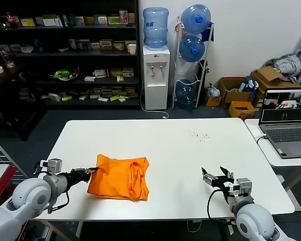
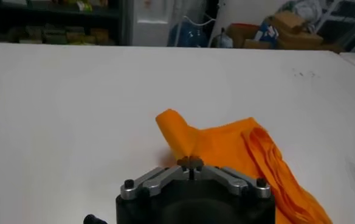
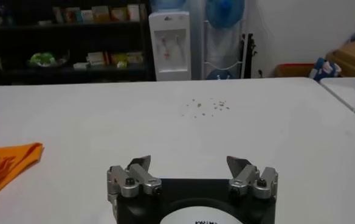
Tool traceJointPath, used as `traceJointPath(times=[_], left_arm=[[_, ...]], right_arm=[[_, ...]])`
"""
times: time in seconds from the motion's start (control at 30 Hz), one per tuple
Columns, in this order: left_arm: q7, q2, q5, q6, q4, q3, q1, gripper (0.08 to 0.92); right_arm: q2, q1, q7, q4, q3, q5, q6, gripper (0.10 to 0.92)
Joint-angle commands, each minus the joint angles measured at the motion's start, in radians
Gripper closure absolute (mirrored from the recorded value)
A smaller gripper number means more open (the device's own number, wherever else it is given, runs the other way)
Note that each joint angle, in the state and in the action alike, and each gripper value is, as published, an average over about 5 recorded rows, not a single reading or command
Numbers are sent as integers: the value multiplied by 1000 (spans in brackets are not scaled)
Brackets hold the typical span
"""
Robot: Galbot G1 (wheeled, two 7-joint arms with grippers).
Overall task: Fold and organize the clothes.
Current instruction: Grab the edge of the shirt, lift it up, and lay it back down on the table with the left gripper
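Your left hand is clenched on a raised corner of the orange T-shirt, which lies partly folded near the front edge of the desk, toward its left corner. In the left wrist view the fingertips meet on a pinched peak of cloth with no gap between them. Your right hand hovers released near the front edge toward the right corner, jaws spread, well apart from the garment.

Risks, as judged from this pose: the grip takes only a narrow tuck of fabric, so a quick pull may slip the corner free. Dragging rather than lifting may carry the whole bundle along and undo the stacked layers at its right side. The shirt sits close to the front edge, so a pull toward you may spill it off the desk. No lettering is visible, so you cannot tell which face is up.

Count: one T-shirt, one desk, two hands, one laptop on the side desk beyond the right edge, one scatter of small specks toward the far edge.
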Motion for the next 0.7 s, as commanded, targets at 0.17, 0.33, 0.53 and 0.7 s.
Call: traceJointPath(times=[0.17, 0.33, 0.53, 0.7], left_arm=[[0, 169, 72, 27, 54, -89, 13, 910], [38, 236, 110, 21, 125, -95, 3, 910], [85, 312, 181, 4, 227, -82, -10, 910], [105, 343, 214, -6, 278, -85, -17, 910]], right_arm=[[-2, 43, -24, -26, -16, -15, 28, 203], [-2, 46, -31, -33, -14, -13, 36, 203], [5, 46, -36, -39, -15, -18, 41, 203], [9, 47, -37, -44, -17, -21, 43, 203]])
